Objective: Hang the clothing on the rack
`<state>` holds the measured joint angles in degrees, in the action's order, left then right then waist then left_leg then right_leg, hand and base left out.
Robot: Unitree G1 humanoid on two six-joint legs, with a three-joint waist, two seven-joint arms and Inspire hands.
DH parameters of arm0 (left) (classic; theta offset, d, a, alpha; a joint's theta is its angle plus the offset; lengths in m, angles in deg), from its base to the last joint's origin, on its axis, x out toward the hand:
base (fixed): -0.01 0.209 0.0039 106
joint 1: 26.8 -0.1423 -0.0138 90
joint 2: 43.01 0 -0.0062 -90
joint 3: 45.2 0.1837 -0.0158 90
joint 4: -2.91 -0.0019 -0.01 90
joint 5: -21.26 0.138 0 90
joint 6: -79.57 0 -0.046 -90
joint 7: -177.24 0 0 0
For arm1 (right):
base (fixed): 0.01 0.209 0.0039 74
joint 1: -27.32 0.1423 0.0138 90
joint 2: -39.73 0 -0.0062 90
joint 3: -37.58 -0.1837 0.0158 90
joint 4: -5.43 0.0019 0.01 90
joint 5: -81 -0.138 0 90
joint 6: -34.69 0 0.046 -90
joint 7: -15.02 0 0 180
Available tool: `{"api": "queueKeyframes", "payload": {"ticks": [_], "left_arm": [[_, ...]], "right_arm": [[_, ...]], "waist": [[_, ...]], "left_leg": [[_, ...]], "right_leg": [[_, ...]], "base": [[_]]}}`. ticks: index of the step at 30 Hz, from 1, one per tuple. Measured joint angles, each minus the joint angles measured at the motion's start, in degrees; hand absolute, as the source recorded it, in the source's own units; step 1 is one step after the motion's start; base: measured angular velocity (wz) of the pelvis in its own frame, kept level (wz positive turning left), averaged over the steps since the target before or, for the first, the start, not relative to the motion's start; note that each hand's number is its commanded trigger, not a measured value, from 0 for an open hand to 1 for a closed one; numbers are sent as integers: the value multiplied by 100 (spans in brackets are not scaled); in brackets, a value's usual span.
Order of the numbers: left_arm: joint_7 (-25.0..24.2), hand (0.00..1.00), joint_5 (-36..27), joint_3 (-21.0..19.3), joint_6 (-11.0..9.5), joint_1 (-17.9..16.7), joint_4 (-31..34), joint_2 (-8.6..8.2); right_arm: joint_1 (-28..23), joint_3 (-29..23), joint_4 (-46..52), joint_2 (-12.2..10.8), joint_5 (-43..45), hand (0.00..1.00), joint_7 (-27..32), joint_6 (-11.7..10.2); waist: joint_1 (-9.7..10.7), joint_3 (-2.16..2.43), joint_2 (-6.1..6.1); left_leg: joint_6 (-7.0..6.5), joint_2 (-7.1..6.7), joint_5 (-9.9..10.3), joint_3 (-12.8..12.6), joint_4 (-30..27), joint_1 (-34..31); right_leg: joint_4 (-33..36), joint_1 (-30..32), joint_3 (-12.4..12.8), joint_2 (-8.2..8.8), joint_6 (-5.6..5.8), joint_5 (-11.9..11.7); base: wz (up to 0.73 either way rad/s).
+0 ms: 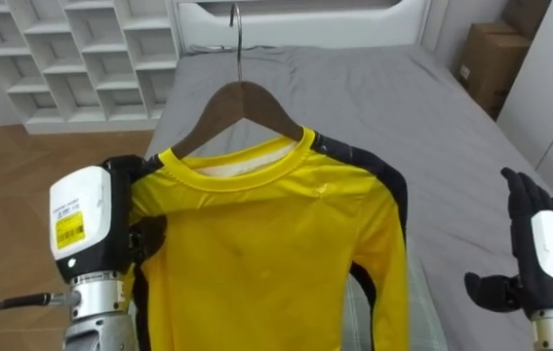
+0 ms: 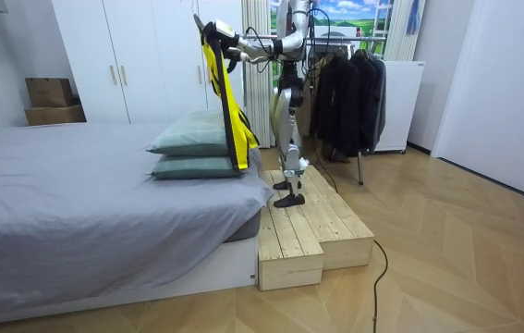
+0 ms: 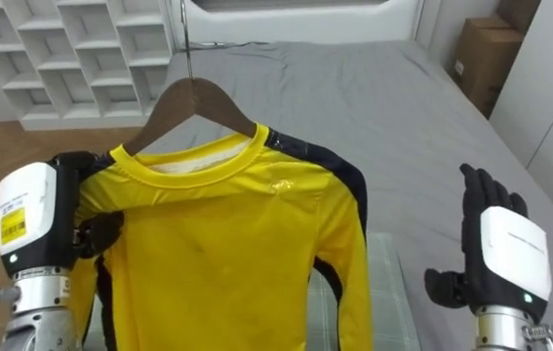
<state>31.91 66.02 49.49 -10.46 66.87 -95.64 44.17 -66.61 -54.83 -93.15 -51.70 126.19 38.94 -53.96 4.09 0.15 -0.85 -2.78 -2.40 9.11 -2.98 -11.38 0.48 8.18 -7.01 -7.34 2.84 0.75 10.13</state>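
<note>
A yellow long-sleeved shirt (image 1: 266,253) with dark side panels hangs on a wooden hanger (image 1: 242,97), its metal hook pointing up. My left hand (image 1: 96,229) is at the shirt's left shoulder, with fingers curled round the cloth and the hanger's end, holding it up over the bed. In the room view the shirt (image 2: 225,92) hangs from my raised arm above the pillows. My right hand (image 1: 539,249) stands apart at the right, fingers straight and holding nothing.
I stand on a wooden platform (image 2: 308,227) beside a grey bed (image 1: 383,107). Two pillows (image 2: 192,153) lie under the shirt. A rack of dark clothes (image 2: 345,88) is behind me. A white cubby shelf (image 1: 71,58) and a cardboard box (image 1: 491,63) flank the bed.
</note>
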Motion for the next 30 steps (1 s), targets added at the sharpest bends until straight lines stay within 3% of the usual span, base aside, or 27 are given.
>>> {"api": "queueKeyframes", "payload": {"ticks": [13, 21, 30], "left_arm": [[-43, 100, -151, 121, 10, 0, -1, -55], [-175, 100, -204, 365, 197, 0, -1, -102], [-176, 100, -189, 442, 258, 0, 12, -110]], "right_arm": [[119, 393, 539, -5, -5, 0, -168, 0], [176, 583, 752, -15, -13, 0, -458, 119], [255, 600, 770, -83, -3, 0, -587, 123]], "waist": [[-33, -11, -17], [-132, -15, -20], [-137, -15, -22]], "left_leg": [[0, 11, 0, -19, 6, 21], [0, 14, 0, -25, 13, 19], [0, 20, 0, -21, 20, -8]], "right_leg": [[46, 16, 115, -9, 0, 0], [46, 29, 113, -14, 0, 0], [47, 64, 93, -15, 0, 0]], "base": [[0], [0], [0]]}}
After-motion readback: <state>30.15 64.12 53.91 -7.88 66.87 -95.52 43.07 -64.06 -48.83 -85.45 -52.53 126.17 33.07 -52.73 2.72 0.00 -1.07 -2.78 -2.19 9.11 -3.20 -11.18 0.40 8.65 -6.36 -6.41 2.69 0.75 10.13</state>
